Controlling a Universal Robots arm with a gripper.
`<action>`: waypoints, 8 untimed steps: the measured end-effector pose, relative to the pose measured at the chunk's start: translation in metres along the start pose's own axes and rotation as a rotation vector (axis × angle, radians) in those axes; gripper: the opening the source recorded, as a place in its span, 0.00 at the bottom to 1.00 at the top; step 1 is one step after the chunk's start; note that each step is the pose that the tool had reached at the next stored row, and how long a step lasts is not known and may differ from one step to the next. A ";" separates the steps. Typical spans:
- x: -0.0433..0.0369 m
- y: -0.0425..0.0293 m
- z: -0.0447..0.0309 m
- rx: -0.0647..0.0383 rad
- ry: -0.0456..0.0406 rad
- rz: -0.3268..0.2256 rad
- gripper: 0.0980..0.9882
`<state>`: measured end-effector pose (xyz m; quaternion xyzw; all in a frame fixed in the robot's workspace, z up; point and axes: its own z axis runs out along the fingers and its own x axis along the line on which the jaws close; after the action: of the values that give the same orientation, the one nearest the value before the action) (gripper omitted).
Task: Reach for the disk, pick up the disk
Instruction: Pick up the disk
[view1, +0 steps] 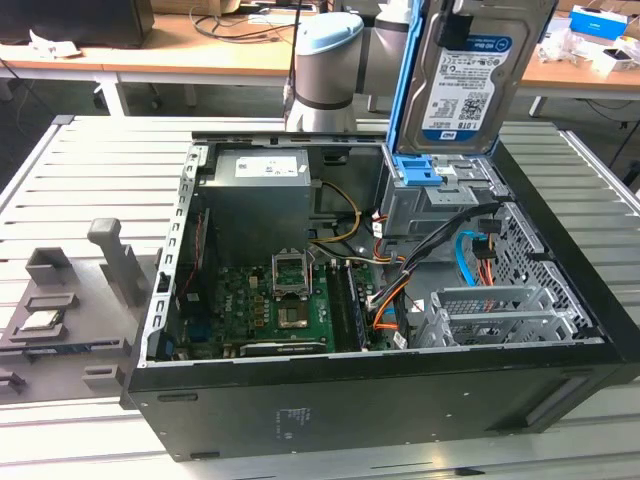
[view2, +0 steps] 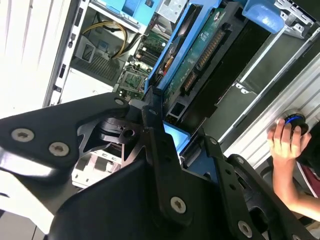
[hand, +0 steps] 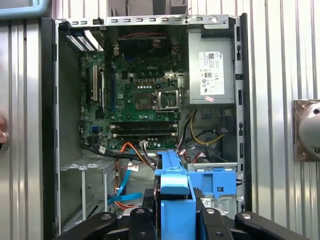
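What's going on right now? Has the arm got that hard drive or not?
Gripper shut on the disk. Disk held upright, lifted above the drive cage of the open computer case. Nothing blocking it.

arm (view1: 330, 60) upright behind the open case in the exterior view, grey column with pale blue joint cap, wrist reaching toward that view's right, up high. gripper (hand: 172, 212) clamped on the disk (view1: 470, 75), holding it on edge, lifted clear above the case. black fingers (view2: 160, 150) pinch both sides of the blue rail in both wrist views. person's hand (view2: 285, 142) resting on a round knob in the second wrist view, off the robot
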<state>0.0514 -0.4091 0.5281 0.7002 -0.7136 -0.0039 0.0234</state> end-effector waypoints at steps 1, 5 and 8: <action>0.0020 0.0000 0.0000 0.000 0.0001 0.000 0.30; 0.0108 -0.0002 0.0003 0.000 0.0001 0.000 0.30; 0.0176 -0.0004 0.0005 0.000 0.0000 0.000 0.30</action>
<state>0.0514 -0.4267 0.5281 0.7002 -0.7136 -0.0039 0.0234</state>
